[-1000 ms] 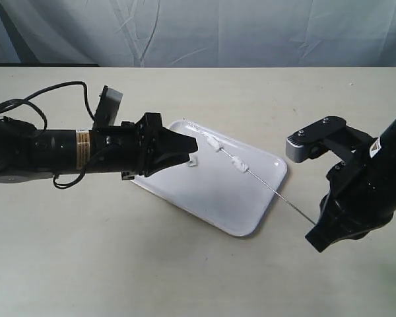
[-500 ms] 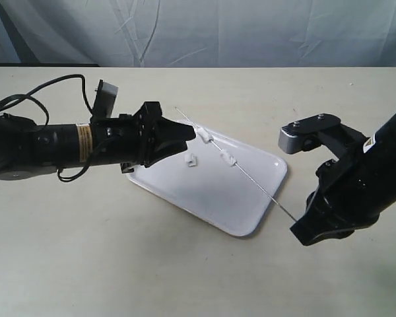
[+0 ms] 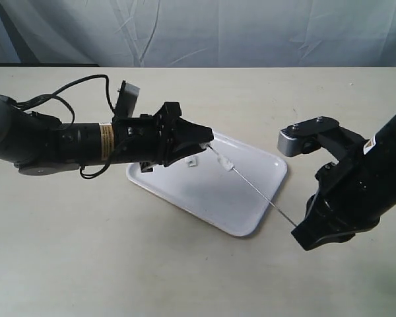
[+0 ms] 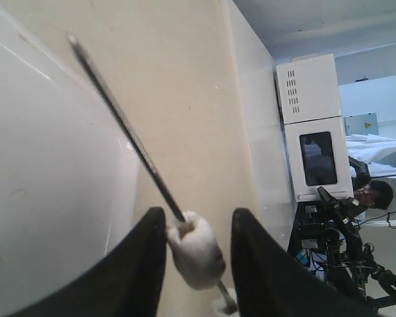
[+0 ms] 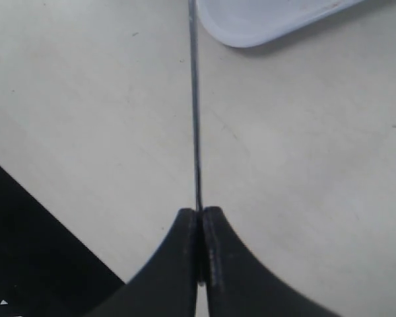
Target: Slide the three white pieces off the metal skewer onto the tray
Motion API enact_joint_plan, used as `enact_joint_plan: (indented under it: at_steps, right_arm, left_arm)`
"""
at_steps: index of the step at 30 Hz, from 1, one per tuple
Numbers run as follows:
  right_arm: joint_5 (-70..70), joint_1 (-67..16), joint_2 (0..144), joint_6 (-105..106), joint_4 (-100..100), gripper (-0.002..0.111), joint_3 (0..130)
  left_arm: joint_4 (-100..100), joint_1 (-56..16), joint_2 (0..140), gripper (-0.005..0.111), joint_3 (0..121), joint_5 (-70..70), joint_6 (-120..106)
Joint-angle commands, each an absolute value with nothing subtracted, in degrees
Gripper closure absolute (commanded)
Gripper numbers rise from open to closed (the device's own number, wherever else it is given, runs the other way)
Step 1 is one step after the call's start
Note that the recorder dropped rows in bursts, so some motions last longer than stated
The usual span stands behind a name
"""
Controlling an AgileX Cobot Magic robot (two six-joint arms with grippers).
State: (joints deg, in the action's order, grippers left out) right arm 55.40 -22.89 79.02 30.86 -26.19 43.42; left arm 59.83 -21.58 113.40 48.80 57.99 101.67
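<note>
Near the middle of the counter [image 3: 66, 251], the outside view has the tray [image 3: 204, 198] with one loose white piece [image 3: 192, 160] in it, and the skewer [image 3: 264, 198], carrying a second piece [image 3: 226, 162], runs across it from the left pincer [image 3: 206, 140] to the right pincer [image 3: 298, 234]. At the left wrist, the fingers [image 4: 138, 264] stand apart around a third piece [image 4: 197, 251] on the skewer [image 4: 129, 135]; whether they squeeze it I cannot tell. At the right wrist, the right pincer [image 5: 199, 221] is clamped on the skewer [image 5: 195, 119].

Tray [image 3: 204, 201] on table [image 3: 86, 251], skewer [image 3: 257, 192] slanting above it, loose piece [image 3: 192, 160] lying in tray
</note>
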Motion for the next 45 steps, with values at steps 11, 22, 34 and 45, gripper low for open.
enact_joint_plan:
  at_steps: [11,22,34,45]
  right_arm:
    - [56.38,-22.83,78.61,31.46,-23.64,0.109,43.18]
    - [58.35,-22.83,78.61,31.25,-23.11,0.109,43.18]
    - [60.23,-22.83,78.61,31.15,-21.45,0.109,43.18]
    - [60.46,-22.83,78.61,30.89,-21.24,0.109,43.18]
  left_arm:
    - [56.79,-21.6,113.7,0.092,48.99,58.91,101.54]
    - [54.63,-17.84,113.7,0.092,48.99,58.67,101.5]
    - [52.94,-12.99,113.7,0.092,48.99,57.88,101.26]
    - [62.98,-11.24,113.7,0.092,48.99,51.38,99.81]
